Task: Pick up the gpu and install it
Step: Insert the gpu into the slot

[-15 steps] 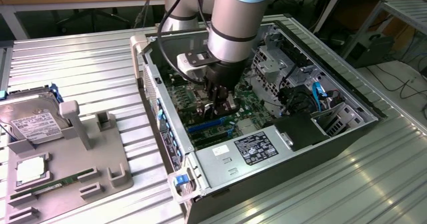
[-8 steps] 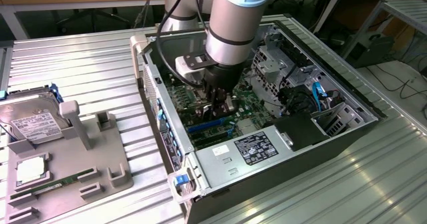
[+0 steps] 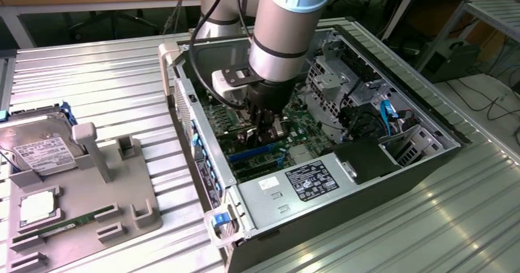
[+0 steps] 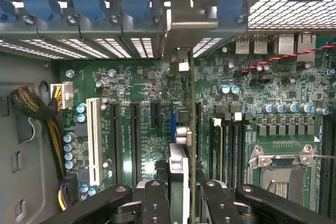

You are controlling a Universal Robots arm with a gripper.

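The gpu (image 4: pixel 181 179) is being held edge-on between the fingers of the gripper (image 4: pixel 181 203) inside the open computer case (image 3: pixel 422 117), its long axis running toward twelve o'clock, bracket leading, directly over the motherboard (image 4: pixel 142 129) slots (image 4: pixel 135 135).

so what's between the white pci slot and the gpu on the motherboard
In the wrist view, black expansion slots on the green motherboard lie between the white slot and the gpu.

Arm (image 3: pixel 281 35) reaching steeply down, fingers (image 4: pixel 155 203) clamped around thin card edge
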